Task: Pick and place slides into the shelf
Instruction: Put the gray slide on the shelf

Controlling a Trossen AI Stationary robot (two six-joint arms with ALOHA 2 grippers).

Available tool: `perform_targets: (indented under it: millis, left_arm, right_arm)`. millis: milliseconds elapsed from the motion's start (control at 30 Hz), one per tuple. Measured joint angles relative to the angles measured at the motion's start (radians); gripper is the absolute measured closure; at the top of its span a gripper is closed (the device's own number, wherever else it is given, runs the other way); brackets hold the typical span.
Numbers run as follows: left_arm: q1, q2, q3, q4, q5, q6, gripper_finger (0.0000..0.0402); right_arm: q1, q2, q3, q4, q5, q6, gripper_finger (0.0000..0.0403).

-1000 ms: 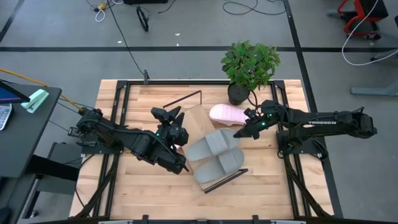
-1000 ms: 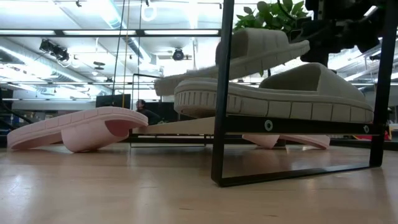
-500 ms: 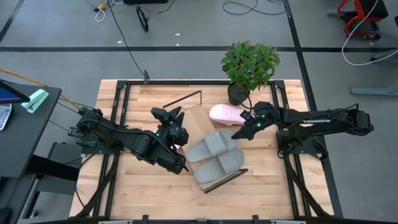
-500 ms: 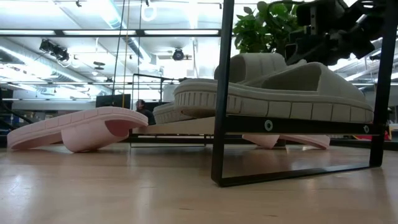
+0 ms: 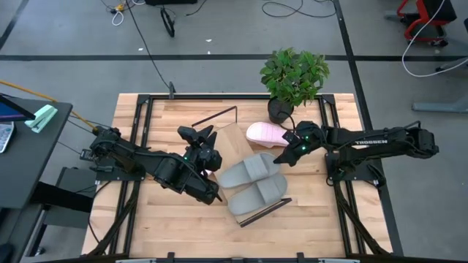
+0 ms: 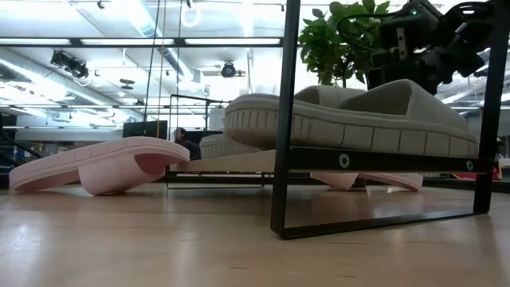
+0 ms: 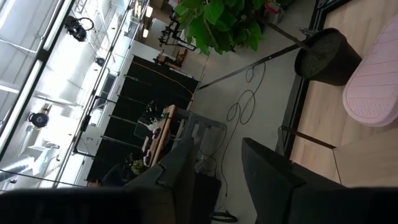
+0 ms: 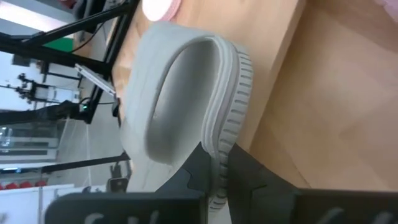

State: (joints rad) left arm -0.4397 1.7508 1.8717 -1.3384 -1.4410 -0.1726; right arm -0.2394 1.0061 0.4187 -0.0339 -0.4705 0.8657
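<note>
Two grey-green slides lie side by side on the shelf's light board: one nearer the far edge, one nearer the front. My right gripper is shut on the farther one. In the low view that slide shows behind the near one. A pink slide lies on the table by the plant pot. Another pink slide rests on the table, mostly hidden under my left arm in the high view. My left gripper is open above the shelf's left part and holds nothing. My right gripper pinches the ridged sole edge of the farther grey-green slide between its two fingers, at the end toward the table's right. The fingers come from the right, slanting down. The slide lies nearly flat, its other end low on the board.
A potted plant stands at the table's far right, close behind my right gripper. The shelf's dark wire frames stand at its far-left end and its near end. Bare wooden tabletop lies near the front edge.
My right gripper has sunk and tipped downward. The grey-green slide it holds, at first tilted with its held end raised above the other slide, has come down to lie low beside it on the board.
</note>
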Motion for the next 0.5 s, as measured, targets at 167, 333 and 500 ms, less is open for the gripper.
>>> perform_targets:
  millis: [167, 333, 500]
  left_arm:
    - [0.000, 0.000, 0.000, 0.000, 0.000, 0.000, 0.0264]
    - [0.000, 0.000, 0.000, 0.007, 0.000, 0.000, 0.0265]
    - [0.000, 0.000, 0.000, 0.008, 0.000, 0.000, 0.0272]
  right_arm:
    - [0.000, 0.000, 0.000, -0.007, 0.021, -0.006, 0.0375]
    - [0.000, 0.000, 0.000, -0.027, 0.024, -0.020, 0.0375]
    - [0.000, 0.000, 0.000, -0.070, 0.027, -0.046, 0.0375]
